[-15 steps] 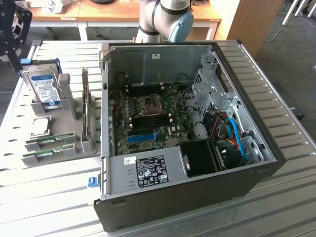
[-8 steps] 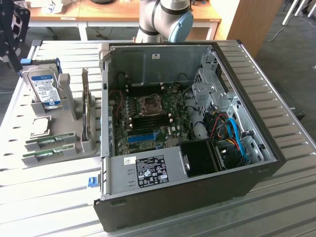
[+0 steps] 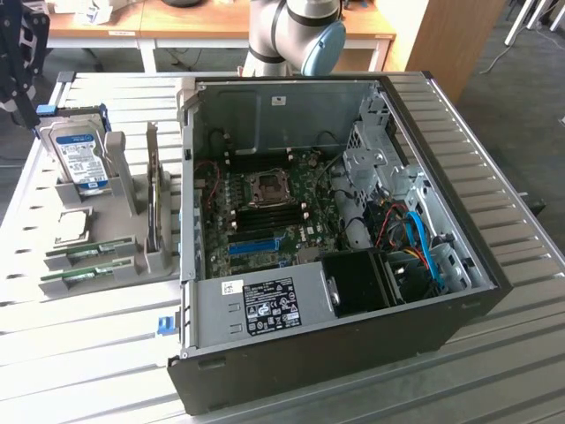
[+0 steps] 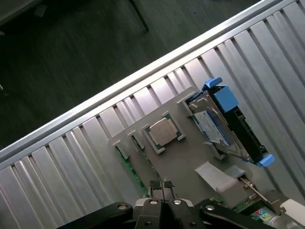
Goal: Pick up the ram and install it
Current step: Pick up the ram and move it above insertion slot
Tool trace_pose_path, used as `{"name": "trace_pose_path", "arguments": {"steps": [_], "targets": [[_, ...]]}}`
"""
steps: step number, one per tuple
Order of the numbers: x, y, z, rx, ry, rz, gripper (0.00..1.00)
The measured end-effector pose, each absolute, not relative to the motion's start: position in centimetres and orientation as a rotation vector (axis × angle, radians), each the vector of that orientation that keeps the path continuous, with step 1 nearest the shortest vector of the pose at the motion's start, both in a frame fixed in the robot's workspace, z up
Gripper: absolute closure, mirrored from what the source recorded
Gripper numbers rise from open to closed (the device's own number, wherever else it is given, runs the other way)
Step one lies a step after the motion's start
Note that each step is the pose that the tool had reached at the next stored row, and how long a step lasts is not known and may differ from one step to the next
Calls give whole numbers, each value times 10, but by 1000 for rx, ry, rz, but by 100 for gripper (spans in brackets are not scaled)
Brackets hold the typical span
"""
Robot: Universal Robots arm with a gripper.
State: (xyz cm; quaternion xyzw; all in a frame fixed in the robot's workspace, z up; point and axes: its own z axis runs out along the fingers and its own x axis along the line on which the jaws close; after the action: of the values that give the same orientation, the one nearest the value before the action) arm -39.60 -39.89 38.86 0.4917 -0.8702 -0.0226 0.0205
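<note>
Well, from outside I see the ram [image 3: 93,250] slotted in a holder [image 3: 124,190]. At the wrist, my gripper [image 4: 161,185] has jaws pressed together, empty, ram just off their tips. It looks light, stiff and fragile; I'd pinch its long edges.

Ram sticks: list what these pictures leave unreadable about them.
- Wrist view: the ram runs behind the tool, which hides its end.
- Exterior view: the ram's label and chips are too small to make out; the grey holder covers its lower edge.
</note>
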Motion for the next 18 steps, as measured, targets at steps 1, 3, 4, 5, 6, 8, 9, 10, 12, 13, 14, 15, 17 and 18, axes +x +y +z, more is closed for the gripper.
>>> {"name": "trace_pose_path", "arguments": {"steps": [1, 3, 4, 5, 6, 8, 9, 10, 12, 13, 14, 15, 17, 18], "targets": [[-396, -399, 389, 1547, -2686, -70, 89], [-396, -399, 389, 1591, -2659, -69, 89], [-396, -399, 389, 1615, -2644, -68, 89], [-396, -399, 389, 1636, -2630, -68, 89], [-396, -399, 389, 1657, -2616, -68, 89], [-396, -399, 389, 1700, -2587, -67, 89], [-396, -399, 389, 1722, -2571, -67, 89], [-396, -399, 389, 1745, -2555, -66, 89], [-396, -399, 389, 1791, -2521, -65, 89], [-396, -399, 389, 1814, -2505, -65, 89], [-396, -399, 389, 1836, -2488, -64, 89], [-396, -399, 389, 1857, -2472, -64, 89], [-396, -399, 389, 1899, -2438, -63, 89], [-396, -399, 389, 1919, -2422, -62, 89]]}}
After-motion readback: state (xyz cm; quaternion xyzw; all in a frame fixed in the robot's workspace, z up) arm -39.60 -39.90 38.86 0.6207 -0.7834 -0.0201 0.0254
